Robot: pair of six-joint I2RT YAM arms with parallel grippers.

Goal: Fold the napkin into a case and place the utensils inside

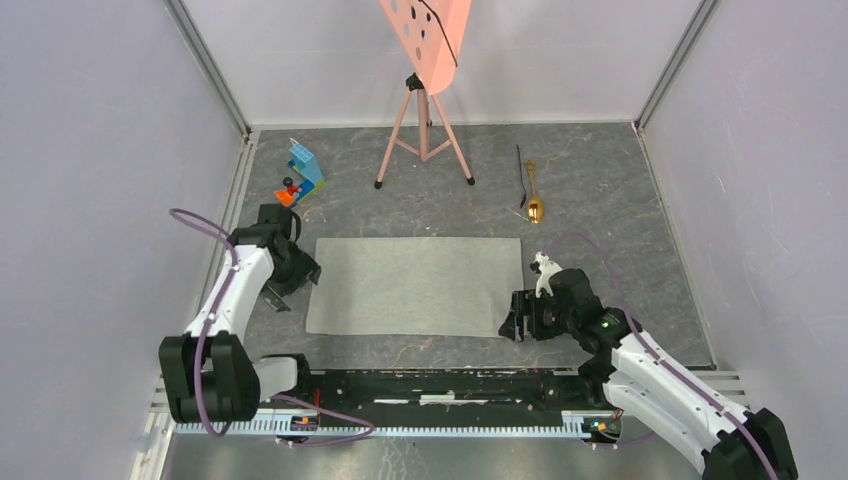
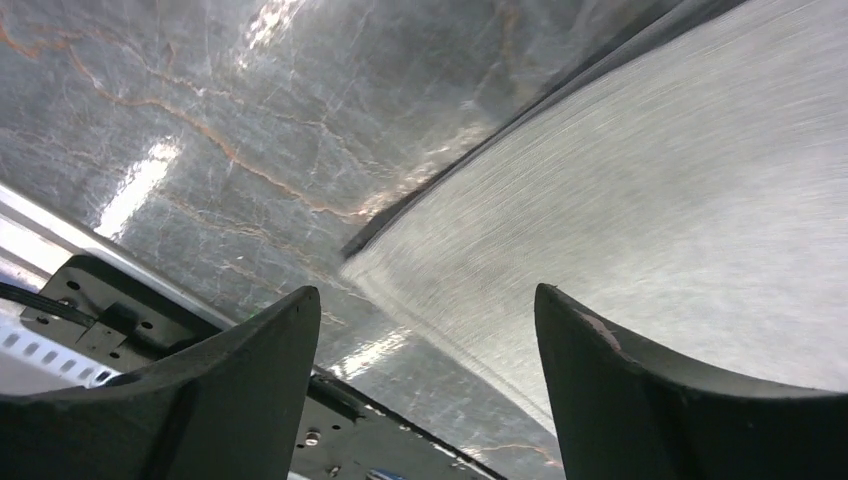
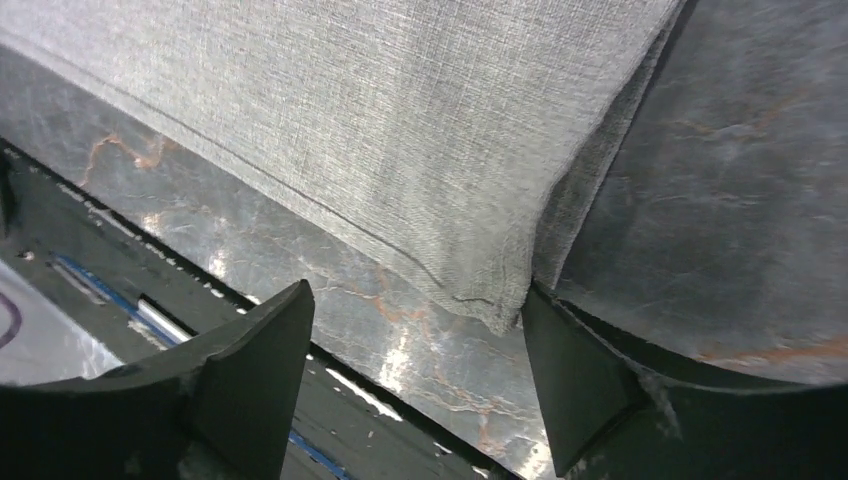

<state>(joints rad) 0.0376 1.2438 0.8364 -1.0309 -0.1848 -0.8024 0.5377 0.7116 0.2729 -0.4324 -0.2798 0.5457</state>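
Observation:
The light-grey napkin (image 1: pixel 415 285) lies flat and folded in half in the middle of the table. My left gripper (image 1: pixel 292 285) is open just off its left edge; the left wrist view shows the near left corner of the napkin (image 2: pixel 640 200) between and ahead of the fingers. My right gripper (image 1: pixel 515 325) is open at the near right corner, and the right wrist view shows that corner of the napkin (image 3: pixel 440 150) close to the right fingertip (image 3: pixel 570 380). The gold spoon (image 1: pixel 534 200) and the thin black utensil (image 1: pixel 521 175) lie side by side at the back right. No case shows.
A pink perforated board on a tripod (image 1: pixel 424 120) stands at the back centre. Blue and red toy blocks (image 1: pixel 300 172) sit at the back left. White walls enclose the table. A black rail (image 1: pixel 440 385) runs along the near edge.

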